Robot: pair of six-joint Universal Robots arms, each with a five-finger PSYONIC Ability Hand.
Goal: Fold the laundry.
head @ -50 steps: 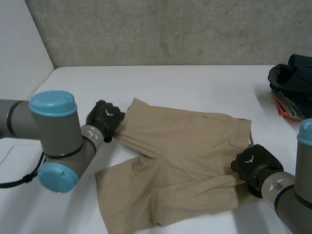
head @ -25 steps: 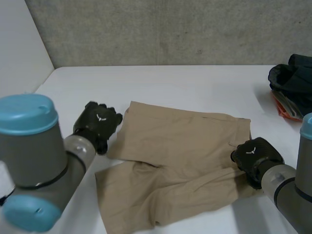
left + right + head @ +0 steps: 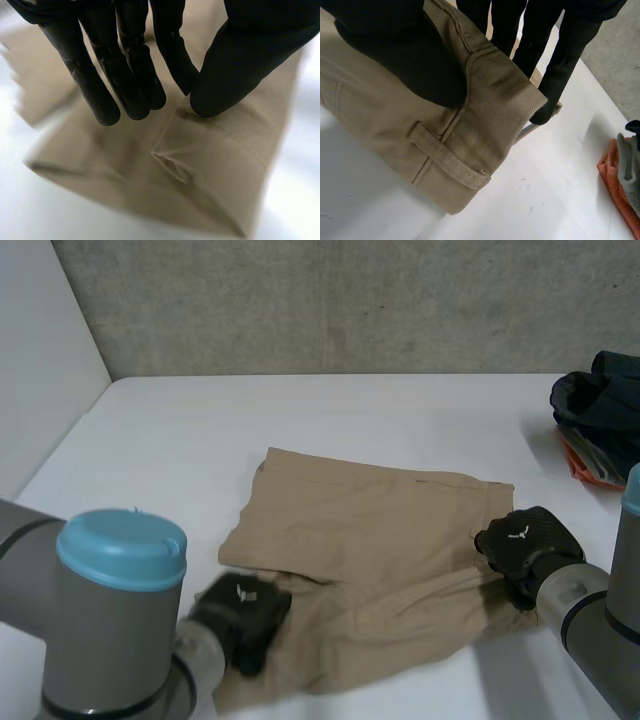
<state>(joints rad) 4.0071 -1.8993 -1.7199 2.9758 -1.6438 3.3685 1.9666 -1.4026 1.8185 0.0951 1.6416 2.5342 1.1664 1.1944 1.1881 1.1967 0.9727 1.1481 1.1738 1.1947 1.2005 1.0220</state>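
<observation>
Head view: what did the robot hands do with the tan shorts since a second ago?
The left robot hand let go of the far left edge of the shorts and moved toward the camera. It is now nearly closed over the near leg, thumb touching the cloth. The released edge settled flat. The right robot hand stayed pinching the waistband end, and the dark clothes pile stayed put.

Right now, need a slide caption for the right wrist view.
Right hand pinches the tan shorts at a waistband corner, beside a belt loop, over the white table.
</observation>
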